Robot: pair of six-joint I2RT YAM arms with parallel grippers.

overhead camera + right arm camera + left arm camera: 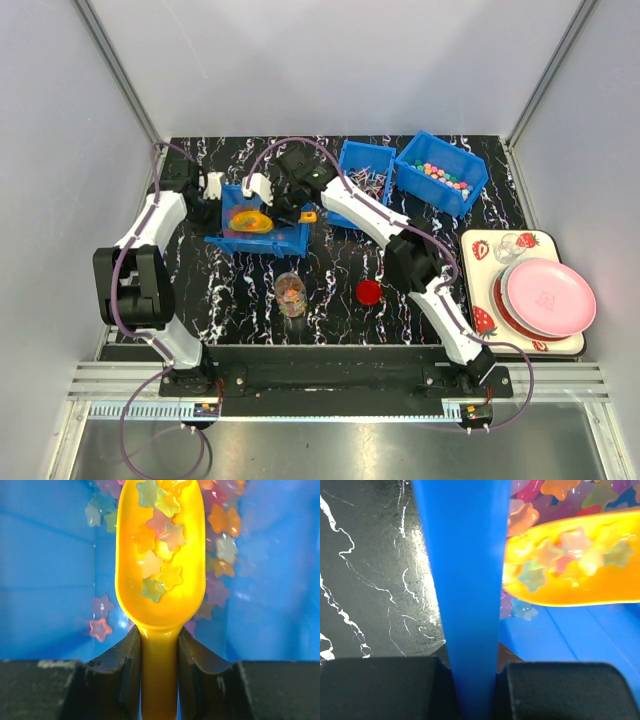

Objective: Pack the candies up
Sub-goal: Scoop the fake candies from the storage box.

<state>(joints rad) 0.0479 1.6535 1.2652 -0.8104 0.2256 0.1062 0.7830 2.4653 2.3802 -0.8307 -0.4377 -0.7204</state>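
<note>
Here, the wall of the blue bin (465,580) is clamped by the left gripper (472,682); inside that bin, a yellow scoop (129,580) of star-shaped candies (172,534) is clamped by the right gripper (159,655).

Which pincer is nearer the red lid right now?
Right. The right pincer, holding the yellow scoop in the left blue bin, is behind-left of the red lid; the left pincer clamps that bin's left wall, farther off.

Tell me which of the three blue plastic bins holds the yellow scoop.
The leftmost blue bin, holding star-shaped candies; the left gripper clamps its wall. The middle bin and right bin stand untouched.
</note>
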